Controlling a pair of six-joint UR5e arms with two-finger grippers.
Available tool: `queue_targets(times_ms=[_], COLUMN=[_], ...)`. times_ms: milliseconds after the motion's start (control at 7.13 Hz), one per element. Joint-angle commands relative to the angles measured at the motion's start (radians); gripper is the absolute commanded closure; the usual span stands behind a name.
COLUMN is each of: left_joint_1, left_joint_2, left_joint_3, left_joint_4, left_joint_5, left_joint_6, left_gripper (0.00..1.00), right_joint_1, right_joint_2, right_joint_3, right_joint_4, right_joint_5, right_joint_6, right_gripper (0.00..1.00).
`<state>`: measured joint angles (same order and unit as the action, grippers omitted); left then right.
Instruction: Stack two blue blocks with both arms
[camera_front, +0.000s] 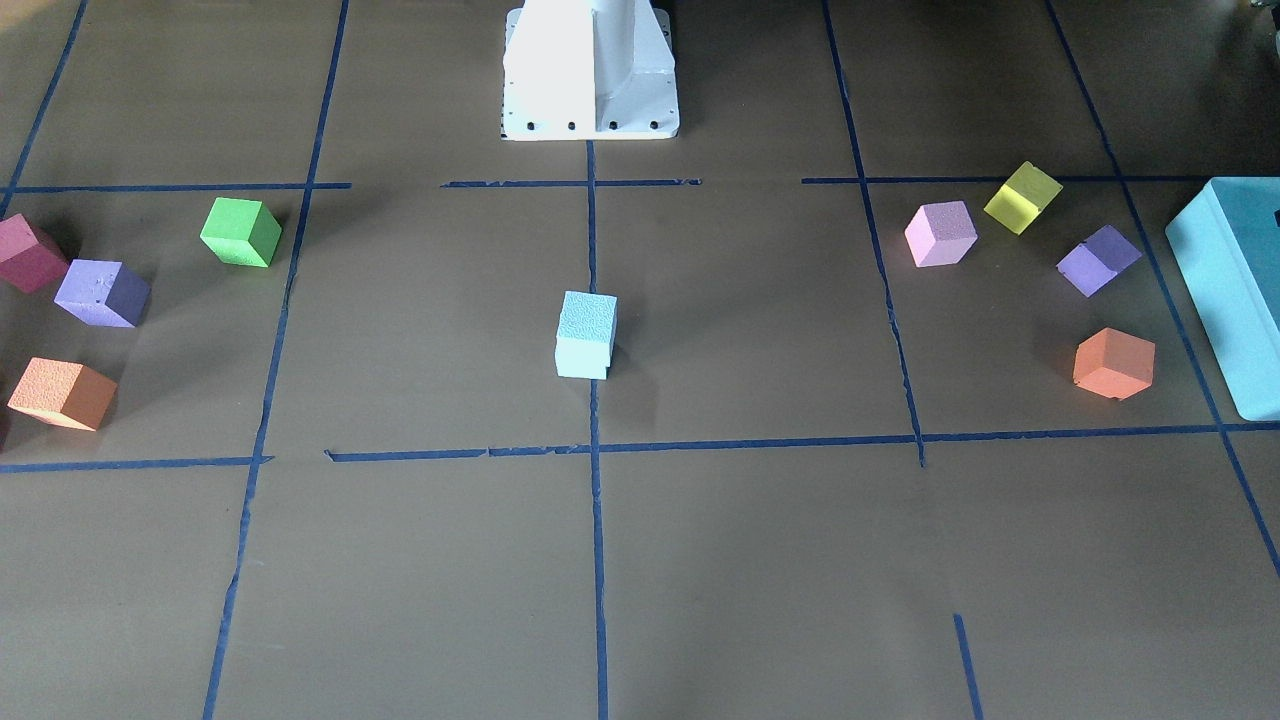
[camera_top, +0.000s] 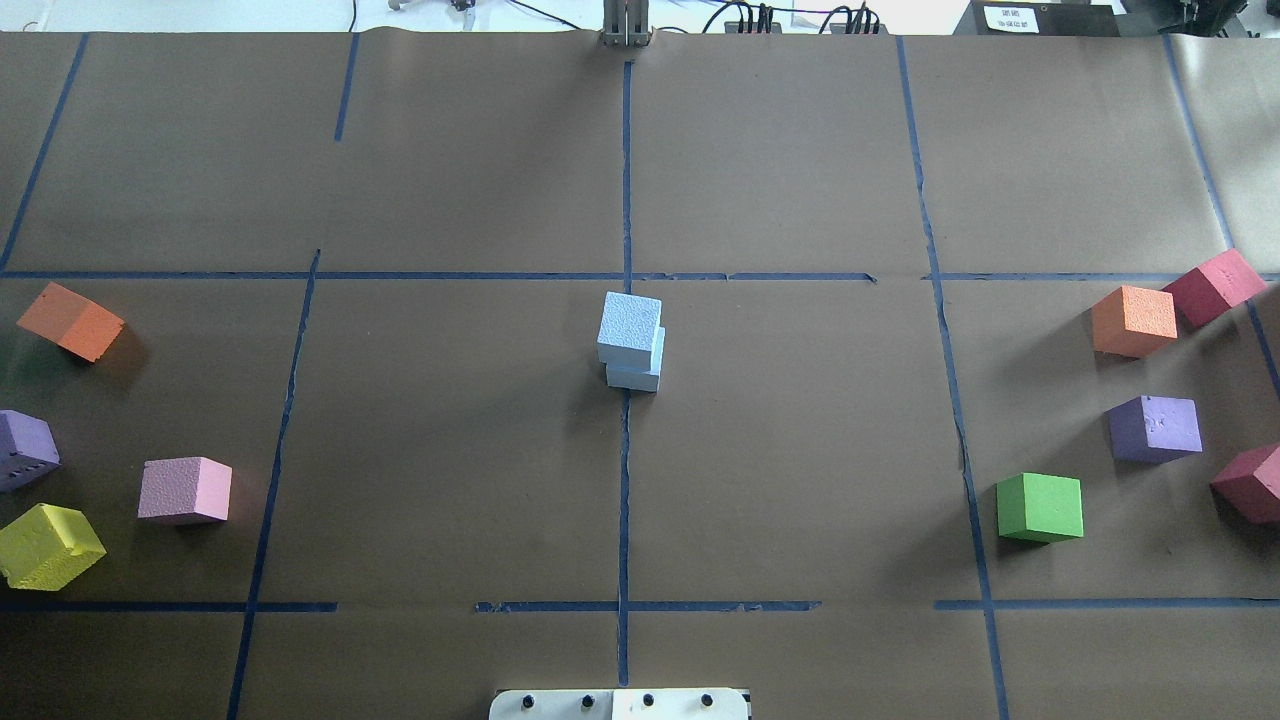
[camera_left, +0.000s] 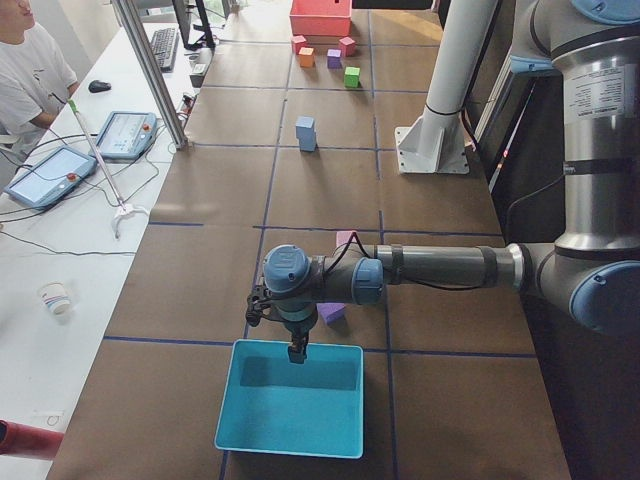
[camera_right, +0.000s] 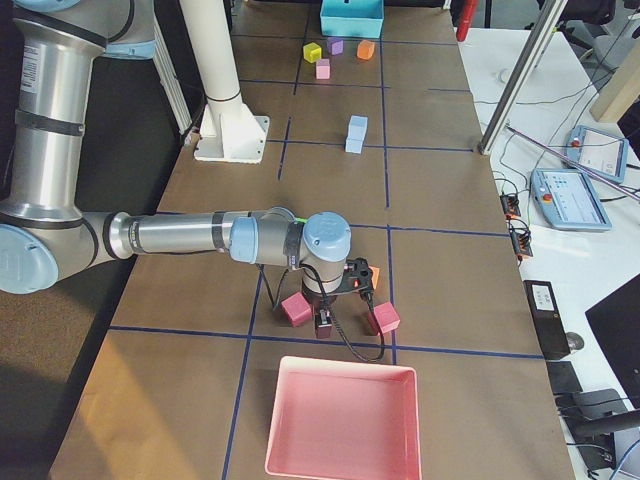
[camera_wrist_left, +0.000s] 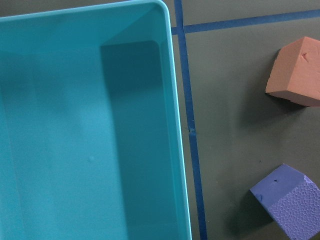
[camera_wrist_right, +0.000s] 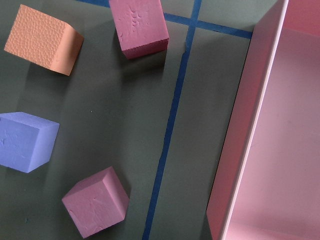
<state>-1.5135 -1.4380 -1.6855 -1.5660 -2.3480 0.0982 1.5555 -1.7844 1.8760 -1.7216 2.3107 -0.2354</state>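
Observation:
The two pale blue blocks stand stacked at the table's middle on the centre tape line, the upper block slightly offset on the lower block. The stack also shows in the left side view and the right side view. No gripper touches it. My left gripper hangs over the teal box at the table's left end. My right gripper hangs over the cubes by the pink tray at the right end. I cannot tell whether either is open or shut.
The teal box lies at the left end, the pink tray at the right end. Orange, purple, pink, yellow, green and maroon cubes lie in groups near both ends. The white pedestal stands behind the stack.

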Motion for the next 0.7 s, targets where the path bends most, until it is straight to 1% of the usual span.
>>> queue_targets(times_ms=[0,561], left_joint_1=[0.001,0.001], left_joint_2=[0.001,-0.001], left_joint_3=[0.000,-0.006], left_joint_4=[-0.002,0.000], left_joint_5=[0.000,0.001], left_joint_6=[0.000,0.000], left_gripper=[0.00,0.00], right_joint_1=[-0.008,-0.015], right_joint_2=[0.000,0.000], right_joint_3=[0.002,0.000], right_joint_4=[-0.001,-0.001], right_joint_5=[-0.001,0.001], right_joint_6=[0.004,0.002], right_gripper=[0.00,0.00])
